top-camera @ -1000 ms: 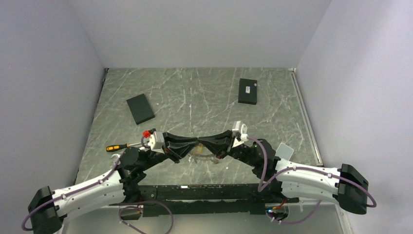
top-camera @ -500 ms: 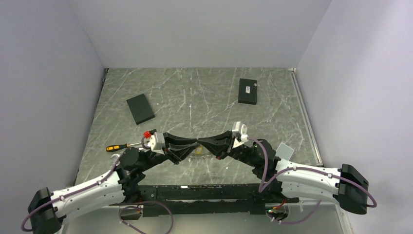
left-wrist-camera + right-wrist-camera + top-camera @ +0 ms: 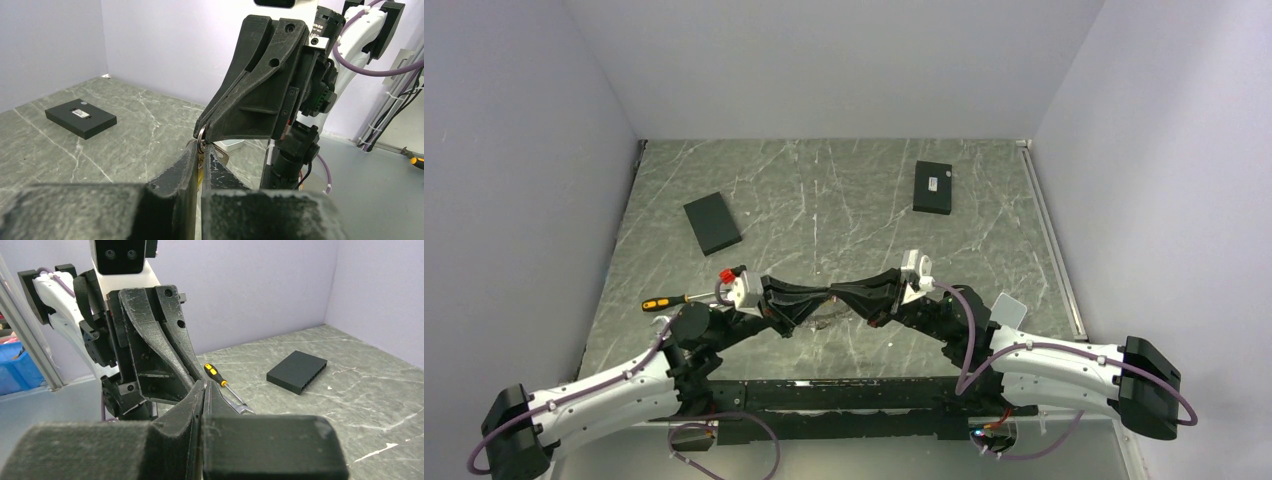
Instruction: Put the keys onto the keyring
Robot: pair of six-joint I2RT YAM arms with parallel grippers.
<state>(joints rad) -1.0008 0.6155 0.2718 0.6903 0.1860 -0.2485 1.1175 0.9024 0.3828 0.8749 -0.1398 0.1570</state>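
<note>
My left gripper (image 3: 824,298) and right gripper (image 3: 836,296) meet tip to tip above the table's near middle. In the left wrist view the left gripper (image 3: 201,151) is shut on a key with an orange-yellow head (image 3: 201,165). A silver key (image 3: 221,155) hangs just behind its right finger. The thin silver keyring (image 3: 200,135) is pinched in the tips of the right gripper (image 3: 205,131), right above the left fingertips. In the right wrist view the right gripper (image 3: 203,384) is shut. The ring itself is hidden there by its own fingers.
An orange-handled screwdriver (image 3: 669,301) and a silver wrench (image 3: 239,405) lie near the left arm. One black box (image 3: 712,222) lies at the mid left, another (image 3: 934,187) at the back right. A white tray (image 3: 1009,310) sits by the right arm.
Both grippers have barely moved, their tips staying together. The keys under them are still in about the same place.
</note>
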